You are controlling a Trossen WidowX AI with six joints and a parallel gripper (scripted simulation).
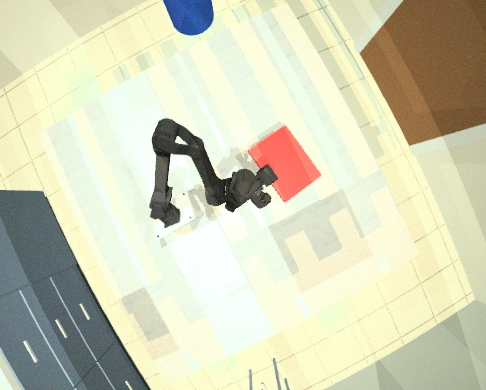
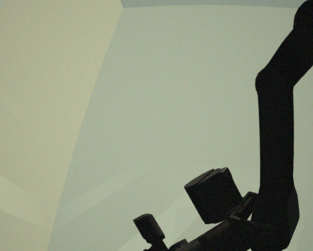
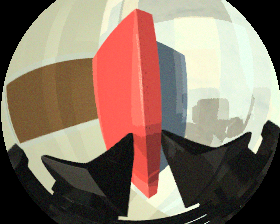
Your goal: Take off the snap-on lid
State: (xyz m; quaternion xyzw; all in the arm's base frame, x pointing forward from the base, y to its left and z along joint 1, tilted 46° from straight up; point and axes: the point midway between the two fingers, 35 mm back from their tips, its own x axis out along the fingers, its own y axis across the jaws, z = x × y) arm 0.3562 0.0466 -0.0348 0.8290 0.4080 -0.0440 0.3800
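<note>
The red lid (image 1: 295, 160) (image 3: 117, 80) shows as a flat square from above and edge-on in the wrist view. The blue-grey storage box (image 3: 173, 87) shows just under it in the wrist view, partly hidden behind the lid's rim. No clear gap between them shows. In the top view the lid hides the box. My gripper (image 1: 272, 174) (image 3: 146, 135) is shut on the lid's edge at the side nearest the arm, one finger above and one below. The exterior view shows dark parts of the arm, but neither lid nor box.
The arm's base (image 1: 165, 212) stands left of the lid on the pale, patterned table top (image 1: 220, 280). A blue round object (image 1: 192, 17) is at the top edge of the top view. A large brown surface (image 1: 450, 75) (image 3: 55, 95) is beyond the lid, and dark drawers (image 1: 50, 280) are at lower left.
</note>
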